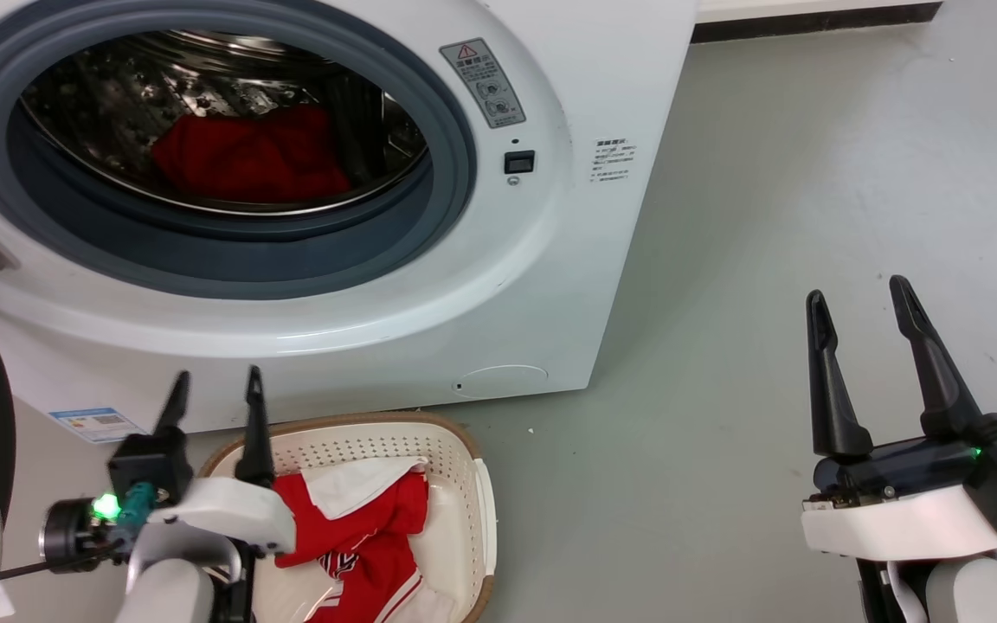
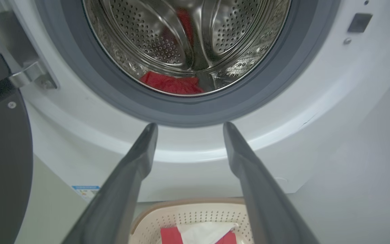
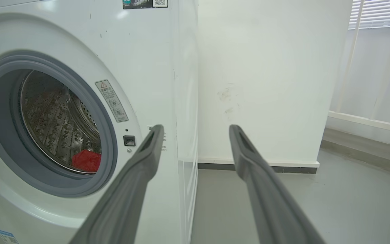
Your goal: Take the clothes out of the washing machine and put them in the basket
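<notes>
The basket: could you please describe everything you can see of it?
The basket is cream plastic with perforated walls and a brown woven-look rim. It stands upright on the grey floor, close before the washing machine and below its porthole. A red-and-white garment lies crumpled inside. The left arm hides its left corner.

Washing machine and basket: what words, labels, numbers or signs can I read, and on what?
Nothing reads as words here.
Warning sticker on the washing machine, beside its opening: red triangle sign; wording too small.
Printed block on its front, far right: blurred.
Blue label at its bottom left: too small.
Top sticker: square code; wording unreadable.
Lettering on the red clothes in the basket: folded, unreadable.
</notes>
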Motion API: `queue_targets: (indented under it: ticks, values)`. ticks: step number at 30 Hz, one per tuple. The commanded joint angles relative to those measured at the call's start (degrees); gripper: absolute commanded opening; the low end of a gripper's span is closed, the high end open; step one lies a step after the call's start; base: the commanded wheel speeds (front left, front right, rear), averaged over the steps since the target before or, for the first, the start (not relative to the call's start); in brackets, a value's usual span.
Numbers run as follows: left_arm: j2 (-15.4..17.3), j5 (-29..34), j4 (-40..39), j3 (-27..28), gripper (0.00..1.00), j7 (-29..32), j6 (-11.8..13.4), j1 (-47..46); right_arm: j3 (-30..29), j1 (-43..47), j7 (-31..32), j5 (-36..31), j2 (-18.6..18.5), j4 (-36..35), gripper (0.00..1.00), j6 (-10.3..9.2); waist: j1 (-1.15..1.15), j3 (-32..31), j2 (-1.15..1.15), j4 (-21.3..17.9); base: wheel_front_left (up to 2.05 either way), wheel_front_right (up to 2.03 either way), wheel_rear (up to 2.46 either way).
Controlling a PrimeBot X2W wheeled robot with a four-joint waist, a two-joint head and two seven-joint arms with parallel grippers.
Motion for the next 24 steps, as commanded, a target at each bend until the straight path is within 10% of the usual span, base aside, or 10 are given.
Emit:
queue_targets:
  ticks: [1,12,24]
  values:
    - [-0.6,0.98,-1.23,1.64,1.0,-0.13,-0.13,0.08,0.15,0.47,-0.12,0.17,0.02,-0.05,1.0,-0.04,0.02,-0.06,0.0,-0.67,0.0,0.0,0.0]
    - [-1.26,5.39,2.22,9.84,1.0,-0.14,-3.54,-13.11,1.03,-4.15,-0.12,2.31,0.02,-2.06,1.0,-0.04,0.02,6.9,0.0,-4.17,0.0,0.0,0.0]
    - [7.48,9.87,21.68,7.48,1.0,3.46,-7.52,-42.47,1.07,-11.36,-0.12,5.38,0.04,-5.19,1.0,-0.04,0.02,20.92,0.0,-7.49,0.0,0.0,0.0]
